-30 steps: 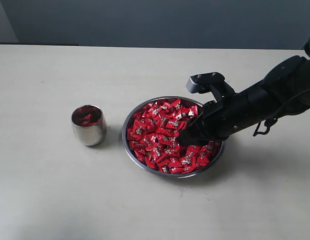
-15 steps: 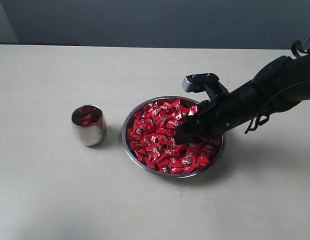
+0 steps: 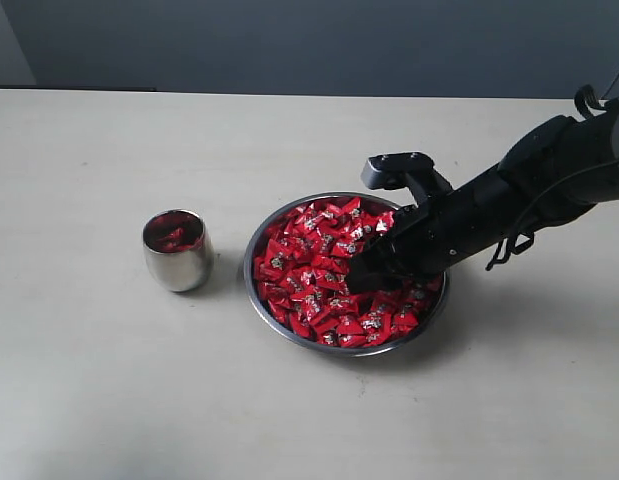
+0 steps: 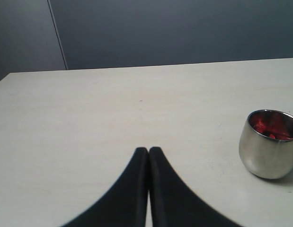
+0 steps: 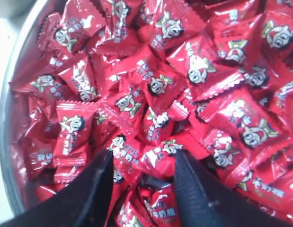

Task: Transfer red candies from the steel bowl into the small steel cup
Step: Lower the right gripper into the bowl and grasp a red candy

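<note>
The steel bowl (image 3: 251, 262) sits mid-table, heaped with red candies (image 3: 309, 270). My right gripper (image 3: 361, 276) is down in the pile, open, its two black fingers spread with candies (image 5: 151, 156) lying between them. The bowl's rim (image 5: 13, 109) shows at the side in the right wrist view. The small steel cup (image 3: 177, 250) stands left of the bowl with a few red candies inside; in the left wrist view the cup (image 4: 268, 144) is off to one side. My left gripper (image 4: 148, 151) is shut and empty over bare table; it is out of the exterior view.
The pale table (image 3: 109, 380) spreads around the cup and bowl. A dark wall (image 3: 309, 40) runs behind the table's far edge. The right arm (image 3: 529, 190) reaches in from the right, low over the bowl's right rim.
The right gripper has shifted slightly left and deeper into the candy pile. Cup, bowl and left gripper have not moved.
</note>
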You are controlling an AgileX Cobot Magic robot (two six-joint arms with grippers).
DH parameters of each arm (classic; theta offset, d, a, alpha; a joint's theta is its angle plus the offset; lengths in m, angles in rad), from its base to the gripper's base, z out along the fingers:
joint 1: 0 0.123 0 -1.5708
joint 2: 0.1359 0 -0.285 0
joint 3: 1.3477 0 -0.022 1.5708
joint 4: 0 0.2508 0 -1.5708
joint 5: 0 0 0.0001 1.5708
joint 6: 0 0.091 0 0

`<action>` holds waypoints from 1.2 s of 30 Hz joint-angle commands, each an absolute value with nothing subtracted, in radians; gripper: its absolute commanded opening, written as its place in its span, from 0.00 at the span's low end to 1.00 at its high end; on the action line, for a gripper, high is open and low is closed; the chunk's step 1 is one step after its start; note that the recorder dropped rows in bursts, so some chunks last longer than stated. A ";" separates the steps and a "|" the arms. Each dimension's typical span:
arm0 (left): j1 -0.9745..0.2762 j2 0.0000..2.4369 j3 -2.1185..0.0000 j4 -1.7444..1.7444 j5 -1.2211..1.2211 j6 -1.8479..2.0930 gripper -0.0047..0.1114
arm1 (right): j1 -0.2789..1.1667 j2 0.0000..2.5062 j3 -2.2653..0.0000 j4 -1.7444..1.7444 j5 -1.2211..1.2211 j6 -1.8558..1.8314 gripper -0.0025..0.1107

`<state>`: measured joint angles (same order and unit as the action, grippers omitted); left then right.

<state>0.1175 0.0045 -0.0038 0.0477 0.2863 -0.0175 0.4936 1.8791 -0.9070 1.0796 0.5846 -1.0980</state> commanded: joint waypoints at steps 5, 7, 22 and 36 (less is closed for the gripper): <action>0.118 0.000 0.000 0.045 0.284 -0.019 0.04 | 0.491 1.893 -0.912 1.073 0.587 -1.096 0.38; 0.118 0.000 0.000 0.045 0.284 -0.019 0.04 | 0.491 1.909 -0.912 1.073 0.594 -1.096 0.38; 0.118 0.000 0.000 0.045 0.284 -0.019 0.04 | 0.491 1.920 -0.914 1.082 0.573 -1.096 0.19; 0.118 0.000 0.000 0.045 0.284 -0.019 0.04 | 0.491 1.918 -0.933 1.080 0.569 -1.098 0.02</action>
<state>0.1175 0.0045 -0.0038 0.0477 0.2863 -0.0175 0.4936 1.9219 -0.9169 1.0796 0.5729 -1.0959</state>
